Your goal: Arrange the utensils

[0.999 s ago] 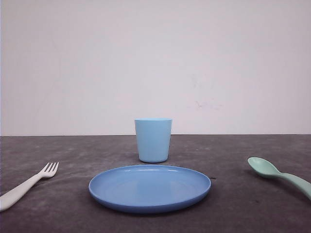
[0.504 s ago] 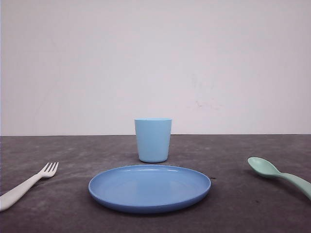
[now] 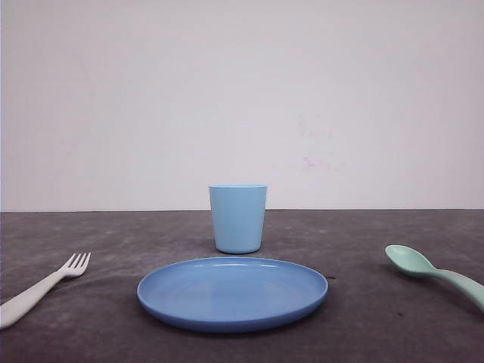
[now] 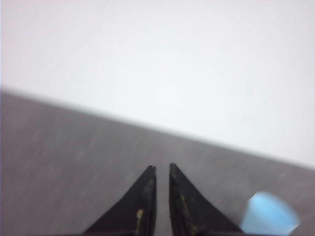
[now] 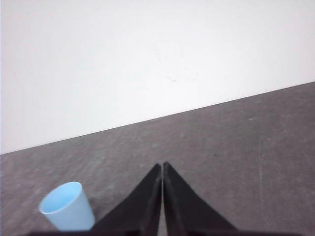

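there, fork (image 3: 41,288) lies left of plate (image 3: 232,293), spoon (image 3: 435,273) right.

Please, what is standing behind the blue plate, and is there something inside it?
Behind the blue plate stands a light blue cup, upright and apart from the plate. The front view shows only its outer wall; the wrist views glimpse its mouth, and nothing shows inside it.

The left gripper (image 4: 162,168) holds its two black fingers together, with nothing between the tips. The right gripper (image 5: 162,165) has its fingertips pressed together, holding nothing.
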Available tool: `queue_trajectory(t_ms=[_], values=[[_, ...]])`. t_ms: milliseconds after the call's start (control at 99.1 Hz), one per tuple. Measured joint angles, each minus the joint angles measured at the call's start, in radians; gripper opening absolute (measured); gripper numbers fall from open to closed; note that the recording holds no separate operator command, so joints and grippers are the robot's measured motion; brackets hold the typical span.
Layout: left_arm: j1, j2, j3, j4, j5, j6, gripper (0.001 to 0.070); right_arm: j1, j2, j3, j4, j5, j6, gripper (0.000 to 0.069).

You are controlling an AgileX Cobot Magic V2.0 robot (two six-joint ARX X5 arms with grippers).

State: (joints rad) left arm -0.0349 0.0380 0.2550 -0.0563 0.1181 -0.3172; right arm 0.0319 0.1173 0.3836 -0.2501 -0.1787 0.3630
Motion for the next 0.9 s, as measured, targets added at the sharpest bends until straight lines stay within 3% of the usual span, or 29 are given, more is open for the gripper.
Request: queue_trajectory(t_ms=[192, 454, 787, 898], values=[[0.000, 0.122, 0.226, -0.160, 0.055, 0.018, 0.0022, 0.000, 0.167, 0.231, -0.130, -0.013, -0.060, 0.0006], [0.000, 0.372, 0.521, -0.427, 0.072, 0.173, 0.0022, 0.002, 0.433, 0.452, -0.340, -0.032, -0.198, 0.0006], [-0.030, 0.645, 0.551, -0.541, 0.081, 0.254, 0.0022, 0.013, 0.713, 0.464, -0.455, -0.007, -0.286, 0.0006], [-0.040, 0.718, 0.551, -0.546, 0.050, 0.265, 0.0022, 0.018, 0.779, 0.464, -0.458, 0.025, -0.290, 0.0006]])
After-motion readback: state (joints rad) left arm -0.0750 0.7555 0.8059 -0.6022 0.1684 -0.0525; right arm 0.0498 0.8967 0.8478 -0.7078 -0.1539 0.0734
